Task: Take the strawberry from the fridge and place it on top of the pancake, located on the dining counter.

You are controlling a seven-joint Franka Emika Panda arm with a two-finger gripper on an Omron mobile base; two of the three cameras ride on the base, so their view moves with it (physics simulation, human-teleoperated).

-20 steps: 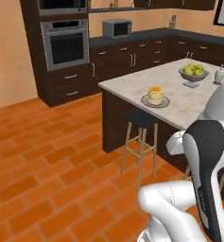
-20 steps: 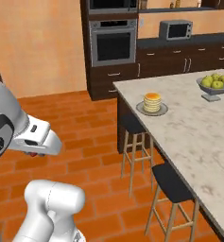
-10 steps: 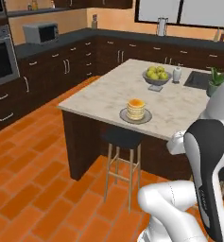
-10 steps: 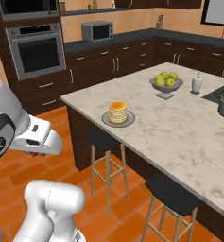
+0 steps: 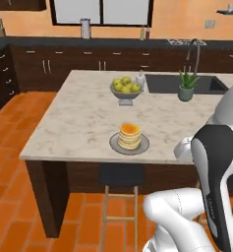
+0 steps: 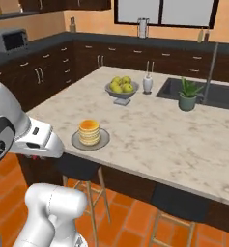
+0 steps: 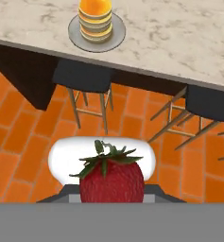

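Orange brick flooring [image 5: 10, 147] is spreading around the dining counter [image 5: 83, 123], whose beige marbled top is carrying the pancake [image 5: 130, 136] on its grey plate [image 5: 142, 146] near the front edge. Dark stools [image 7: 82, 75] are standing tucked under that edge. Farther back, a bowl of yellow-green fruit [image 6: 121, 87], a potted plant [image 6: 188, 94] and a sink [image 6: 222, 95] are sitting. Dark cabinets [image 5: 64, 64] are lining the far wall beneath windows. The gripper [image 7: 111, 196] is clamping the strawberry [image 7: 111, 177] above the floor, short of the counter.

Matt marbled stone dining counter [image 5: 78, 118] on dark wood; glossy strawberry [image 7: 111, 179].
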